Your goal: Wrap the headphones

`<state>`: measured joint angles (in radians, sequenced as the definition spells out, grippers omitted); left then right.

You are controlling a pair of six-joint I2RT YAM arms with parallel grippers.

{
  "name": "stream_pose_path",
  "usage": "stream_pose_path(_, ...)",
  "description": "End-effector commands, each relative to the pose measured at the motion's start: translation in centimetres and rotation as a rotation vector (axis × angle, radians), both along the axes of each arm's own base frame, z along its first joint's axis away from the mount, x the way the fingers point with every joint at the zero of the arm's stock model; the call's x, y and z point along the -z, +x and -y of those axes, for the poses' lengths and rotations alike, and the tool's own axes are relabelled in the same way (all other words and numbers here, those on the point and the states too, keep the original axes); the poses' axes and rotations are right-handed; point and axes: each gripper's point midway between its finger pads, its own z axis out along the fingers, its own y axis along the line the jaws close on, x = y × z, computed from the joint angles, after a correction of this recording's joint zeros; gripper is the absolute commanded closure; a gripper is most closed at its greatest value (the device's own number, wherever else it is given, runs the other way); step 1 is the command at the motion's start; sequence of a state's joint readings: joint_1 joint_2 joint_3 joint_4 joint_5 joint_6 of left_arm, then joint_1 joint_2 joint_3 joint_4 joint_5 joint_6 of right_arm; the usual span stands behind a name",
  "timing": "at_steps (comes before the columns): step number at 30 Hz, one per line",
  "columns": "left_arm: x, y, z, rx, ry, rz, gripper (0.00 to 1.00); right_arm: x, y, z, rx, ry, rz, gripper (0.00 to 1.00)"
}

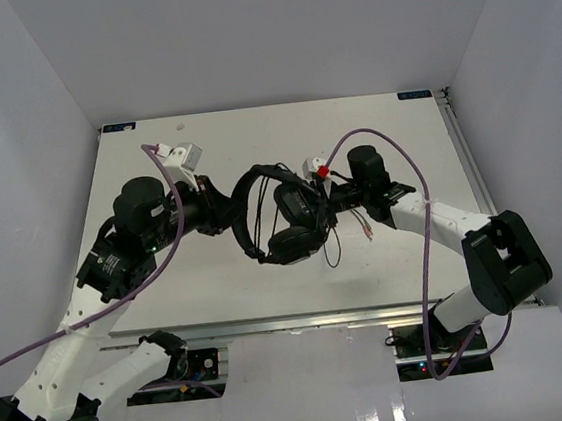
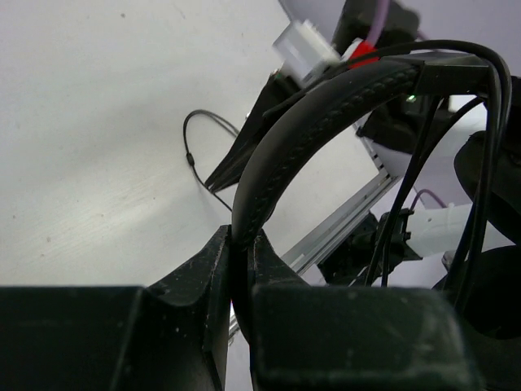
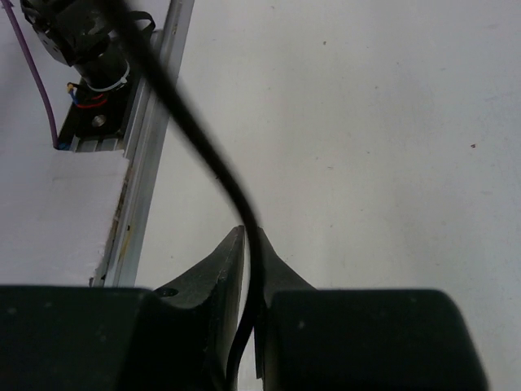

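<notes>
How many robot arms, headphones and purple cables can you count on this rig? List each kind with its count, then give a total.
Robot arms: 2, the left arm and the right arm
Headphones: 1
Purple cables: 2
Total: 5

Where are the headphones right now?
In the top view, the headphones are mid-table, headband pinched by the left gripper, cord by the right gripper.

My cell: white tabletop (image 1: 219, 287), aluminium rail (image 1: 313, 320) along its near edge, plain pale-grey walls (image 1: 262, 31) on three sides, glossy white surface (image 1: 312, 408) below that, light even, soft shadows
</notes>
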<state>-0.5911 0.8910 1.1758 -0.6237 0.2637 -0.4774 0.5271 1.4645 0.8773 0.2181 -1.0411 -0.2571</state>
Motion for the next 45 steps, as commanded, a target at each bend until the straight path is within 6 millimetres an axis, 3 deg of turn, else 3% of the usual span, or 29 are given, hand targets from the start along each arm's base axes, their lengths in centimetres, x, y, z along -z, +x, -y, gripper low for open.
stream_pose_path(1,-5.6,0.8,-0.1,-0.060,-0.109,0.084,1.00,0.0,-1.4,-0.6,-0.059,0.041,-0.034,0.85)
stream_pose_path(11,-9.6,4.5,-0.6,-0.244,-0.223,0.097,1.00,0.6,-3.4,-0.1,-0.084,0.024,-0.054,0.88)
stream_pose_path(21,-12.8,7.5,-2.4,-0.441,-0.364,0.142,1.00,-0.4,-5.1,1.1,-0.099,0.024,-0.025,0.86)
stream_pose_path(25,-12.4,8.5,-2.5,-0.486,-0.386,0.128,1.00,-0.6,-5.8,1.5,-0.112,0.022,-0.008,0.84)
stream_pose_path(33,-12.1,10.4,-3.1,-0.584,-0.412,0.110,1.00,-1.5,-6.9,2.2,-0.130,0.023,0.034,0.92)
stream_pose_path(38,-11.3,11.4,-3.5,-0.641,-0.416,0.101,1.00,-2.2,-7.3,2.5,-0.137,0.029,0.063,0.92)
stream_pose_path(45,-9.6,13.5,-5.0,-0.785,-0.369,0.100,1.00,-0.7,-6.9,2.6,-0.096,-0.119,0.132,0.92)
